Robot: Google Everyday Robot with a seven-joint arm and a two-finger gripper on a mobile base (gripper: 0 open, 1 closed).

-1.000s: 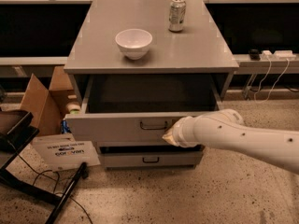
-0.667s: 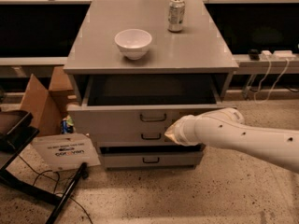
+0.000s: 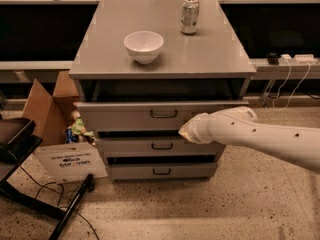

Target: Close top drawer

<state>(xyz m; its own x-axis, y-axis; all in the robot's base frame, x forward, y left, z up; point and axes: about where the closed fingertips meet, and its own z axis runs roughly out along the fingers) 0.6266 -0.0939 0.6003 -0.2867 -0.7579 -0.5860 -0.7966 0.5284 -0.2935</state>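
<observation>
Top drawer (image 3: 125,116) is sitting nearly home under the cabinet top (image 3: 100,59). Its front panel is standing slightly proud, with a dark gap showing above it. Gripper (image 3: 186,130) is sitting at the panel's lower edge, right of the wire handle (image 3: 163,114), and looks to be pressing on it. White arm (image 3: 260,136) is coming in from the right. The claw is closed.

I'm reading this as the tail end of the push. Next move is probably calling for a short straight shove until the front is sitting flush with the frame, then backing off.

Versus a second ago: the drawer was hanging wide open with its box exposed. It's been travelling in, with the arm following. Bowl (image 3: 143,45) and can (image 3: 190,16) on top aren't shifting.
</observation>
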